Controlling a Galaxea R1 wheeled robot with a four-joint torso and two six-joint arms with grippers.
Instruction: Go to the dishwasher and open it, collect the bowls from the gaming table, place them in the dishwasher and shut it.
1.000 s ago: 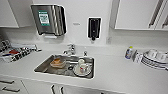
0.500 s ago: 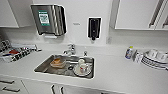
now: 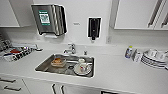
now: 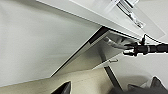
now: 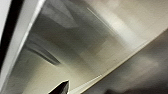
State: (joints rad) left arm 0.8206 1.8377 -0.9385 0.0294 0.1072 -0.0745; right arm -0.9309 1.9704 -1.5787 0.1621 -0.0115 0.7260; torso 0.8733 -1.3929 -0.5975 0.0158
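A brushed stainless-steel surface, which looks like the dishwasher front, is very close in the right wrist view. My right gripper shows there as a dark wedge close to that steel. My left gripper is a dark wedge near white cabinet fronts and a beige floor. The bowls and the gaming table are out of view.
In the head view a white counter lies ahead with a steel sink holding dishes. A tap, a towel dispenser, a soap dispenser, a bottle and stacked white plates are there too.
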